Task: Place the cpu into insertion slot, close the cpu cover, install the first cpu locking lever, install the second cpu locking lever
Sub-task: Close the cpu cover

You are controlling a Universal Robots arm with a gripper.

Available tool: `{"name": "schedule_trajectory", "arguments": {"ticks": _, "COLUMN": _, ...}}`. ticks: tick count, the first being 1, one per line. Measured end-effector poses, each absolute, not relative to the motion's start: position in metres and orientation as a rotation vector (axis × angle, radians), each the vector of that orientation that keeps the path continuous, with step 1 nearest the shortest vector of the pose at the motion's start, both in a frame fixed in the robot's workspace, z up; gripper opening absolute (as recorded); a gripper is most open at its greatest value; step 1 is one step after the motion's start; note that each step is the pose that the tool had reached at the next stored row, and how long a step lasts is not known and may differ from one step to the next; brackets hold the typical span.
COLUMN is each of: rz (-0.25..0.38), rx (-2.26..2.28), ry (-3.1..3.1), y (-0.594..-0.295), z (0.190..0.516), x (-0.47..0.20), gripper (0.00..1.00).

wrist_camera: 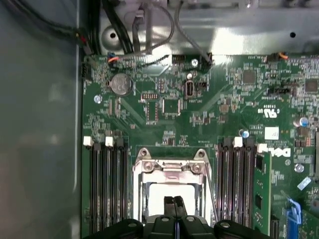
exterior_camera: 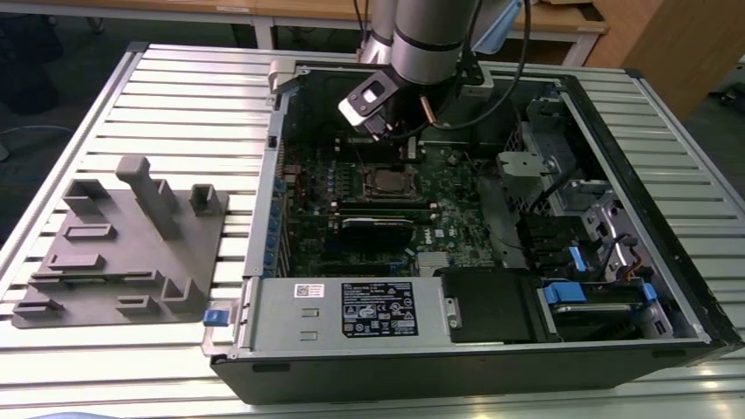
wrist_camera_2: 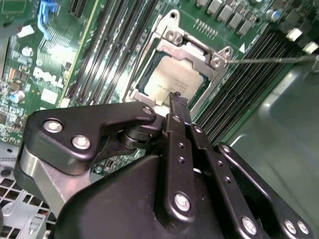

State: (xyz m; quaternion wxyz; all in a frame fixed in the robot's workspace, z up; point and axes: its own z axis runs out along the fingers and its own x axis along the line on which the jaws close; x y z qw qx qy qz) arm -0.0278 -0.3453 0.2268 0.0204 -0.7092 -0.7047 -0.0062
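The cpu (wrist_camera_2: 172,82) lies in the insertion slot (wrist_camera: 149,199) of the green motherboard (wrist_camera: 199,114), its dull silver top facing up. The silver cpu cover (wrist_camera_2: 197,52) lies down around it, and the chip shows through its window (wrist_camera: 162,194). My gripper (wrist_camera_2: 174,97) hovers right over the near edge of the chip, its black fingers pressed together with nothing between them. A thin metal locking lever (wrist_camera_2: 279,59) sticks out from one socket corner. In the exterior view the gripper (exterior_camera: 399,148) hangs just above the socket (exterior_camera: 390,182) inside the open computer case.
Long black memory slots (wrist_camera: 104,184) flank the socket on both sides. Drive bays and cables (exterior_camera: 582,227) fill the case at the exterior view's right, with the power supply (exterior_camera: 349,310) at the front. A grey moulded fixture (exterior_camera: 117,236) sits on the slatted table at the left.
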Motion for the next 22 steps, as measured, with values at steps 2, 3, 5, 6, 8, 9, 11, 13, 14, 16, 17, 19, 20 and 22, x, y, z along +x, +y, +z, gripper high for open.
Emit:
{"name": "schedule_trajectory", "arguments": {"ticks": 2, "rz": -0.019, "rx": -2.2, "ry": -2.186, "y": -0.3454, "z": 0.2266, "x": -0.0288, "gripper": 0.11}}
{"name": "schedule_trajectory", "arguments": {"ticks": 3, "rz": -0.019, "rx": -2.199, "ry": -2.186, "y": -0.3453, "z": 0.2265, "x": -0.0288, "gripper": 0.11}}
{"name": "schedule_trajectory", "arguments": {"ticks": 5, "rz": -0.019, "rx": -2.199, "ry": -2.186, "y": -0.3453, "z": 0.2265, "x": -0.0288, "gripper": 0.11}}
{"name": "schedule_trajectory", "arguments": {"ticks": 6, "rz": -0.019, "rx": -2.199, "ry": -2.186, "y": -0.3453, "z": 0.2265, "x": -0.0289, "gripper": 0.11}}
{"name": "schedule_trajectory", "arguments": {"ticks": 8, "rz": -0.019, "rx": -2.195, "ry": -2.19, "y": -0.3453, "z": 0.2264, "x": -0.0289, "gripper": 0.11}}
{"name": "schedule_trajectory", "arguments": {"ticks": 9, "rz": -0.019, "rx": -2.186, "ry": -2.199, "y": -0.3453, "z": 0.2264, "x": -0.029, "gripper": 0.11}}
{"name": "schedule_trajectory", "arguments": {"ticks": 11, "rz": -0.018, "rx": -2.161, "ry": -2.224, "y": -0.3453, "z": 0.2264, "x": -0.029, "gripper": 0.11}}
{"name": "schedule_trajectory", "arguments": {"ticks": 13, "rz": -0.018, "rx": -2.133, "ry": -2.25, "y": -0.3453, "z": 0.2264, "x": -0.029, "gripper": 0.11}}
{"name": "schedule_trajectory", "arguments": {"ticks": 14, "rz": -0.017, "rx": -2.118, "ry": -2.264, "y": -0.3453, "z": 0.2264, "x": -0.029, "gripper": 0.11}}
{"name": "schedule_trajectory", "arguments": {"ticks": 16, "rz": -0.016, "rx": -2.089, "ry": -2.291, "y": -0.3453, "z": 0.2264, "x": -0.029, "gripper": 0.11}}
{"name": "schedule_trajectory", "arguments": {"ticks": 17, "rz": -0.016, "rx": -2.073, "ry": -2.305, "y": -0.3453, "z": 0.2264, "x": -0.029, "gripper": 0.11}}
{"name": "schedule_trajectory", "arguments": {"ticks": 19, "rz": -0.015, "rx": -2.041, "ry": -2.333, "y": -0.3453, "z": 0.2264, "x": -0.029, "gripper": 0.11}}
{"name": "schedule_trajectory", "arguments": {"ticks": 20, "rz": -0.015, "rx": -2.025, "ry": -2.348, "y": -0.3453, "z": 0.2263, "x": -0.029, "gripper": 0.11}}
{"name": "schedule_trajectory", "arguments": {"ticks": 22, "rz": -0.014, "rx": -1.989, "ry": -2.378, "y": -0.3453, "z": 0.2263, "x": -0.029, "gripper": 0.11}}
